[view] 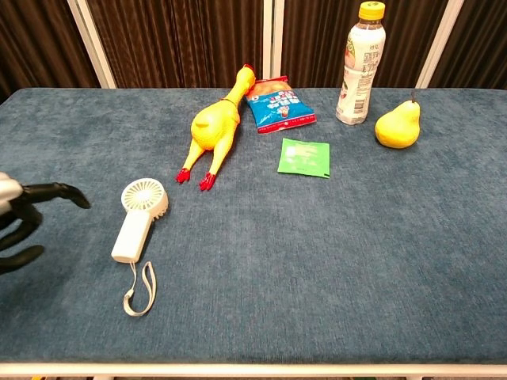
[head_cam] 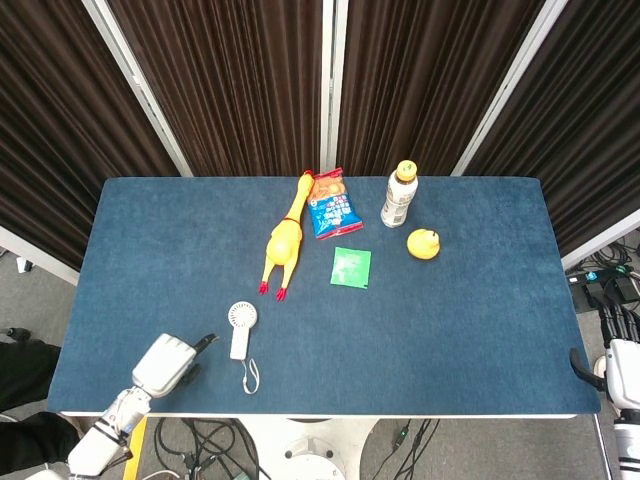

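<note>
My left hand (head_cam: 170,363) (view: 24,222) hovers over the table's front left part with its dark fingers apart and nothing in them. The nearest thing is a white hand-held fan (head_cam: 240,331) (view: 139,219) with a wrist strap, just to the hand's right and apart from it. My right hand (head_cam: 612,362) shows only as a sliver at the table's right edge, off the cloth; how its fingers lie is hidden. It does not show in the chest view.
A blue table (head_cam: 460,310) carries a yellow rubber chicken (head_cam: 283,240) (view: 214,127), a blue snack bag (head_cam: 332,205) (view: 277,103), a green sachet (head_cam: 351,267) (view: 305,157), a bottle (head_cam: 399,195) (view: 360,65) and a yellow pear (head_cam: 423,243) (view: 398,125). Dark curtains hang behind.
</note>
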Controlling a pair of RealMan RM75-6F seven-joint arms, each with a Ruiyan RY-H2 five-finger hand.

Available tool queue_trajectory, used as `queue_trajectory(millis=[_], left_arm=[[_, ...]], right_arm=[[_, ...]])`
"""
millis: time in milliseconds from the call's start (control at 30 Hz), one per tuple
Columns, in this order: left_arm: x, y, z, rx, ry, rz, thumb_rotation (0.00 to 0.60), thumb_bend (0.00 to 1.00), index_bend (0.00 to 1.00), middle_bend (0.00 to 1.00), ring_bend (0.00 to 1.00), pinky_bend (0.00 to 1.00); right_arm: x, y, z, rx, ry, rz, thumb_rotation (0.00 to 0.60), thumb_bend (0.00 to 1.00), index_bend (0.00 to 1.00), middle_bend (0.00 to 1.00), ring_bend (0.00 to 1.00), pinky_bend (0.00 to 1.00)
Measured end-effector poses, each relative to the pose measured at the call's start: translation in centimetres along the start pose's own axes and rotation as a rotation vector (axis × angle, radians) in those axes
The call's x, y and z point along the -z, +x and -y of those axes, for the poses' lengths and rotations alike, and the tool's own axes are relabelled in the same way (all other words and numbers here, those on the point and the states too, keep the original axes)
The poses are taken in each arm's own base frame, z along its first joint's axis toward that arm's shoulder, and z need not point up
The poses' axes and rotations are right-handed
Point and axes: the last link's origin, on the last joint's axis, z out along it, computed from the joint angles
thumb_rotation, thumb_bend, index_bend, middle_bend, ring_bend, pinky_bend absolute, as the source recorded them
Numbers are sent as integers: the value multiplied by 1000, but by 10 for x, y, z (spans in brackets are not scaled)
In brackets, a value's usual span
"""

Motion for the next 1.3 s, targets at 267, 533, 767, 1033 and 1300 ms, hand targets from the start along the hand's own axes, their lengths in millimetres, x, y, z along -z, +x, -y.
queue_trajectory(millis=[267,533,767,1033,1300], left_arm=[[-19,2,-18,29,-55,-31,600,409,219,786,819,782],[-35,-7,-22,33,-68,0,600,410,219,786,819,782],[-45,-12,-18,47,-50,28,600,409,219,787,819,782],[-48,-13,-15,33,-42,29,600,409,219,789,819,782],[-46,-16,-14,39,-31,43,600,409,220,788,819,782]], right_arm=[[-1,-1,1,5,-4,8,600,299,0,0,0,0],[0,0,0,4,-6,3,600,300,0,0,0,0],[0,-1,-3,2,-14,7,600,300,0,0,0,0],[-1,-2,-4,2,-15,9,600,300,0,0,0,0],[-1,-3,-5,3,-19,11,600,299,0,0,0,0]])
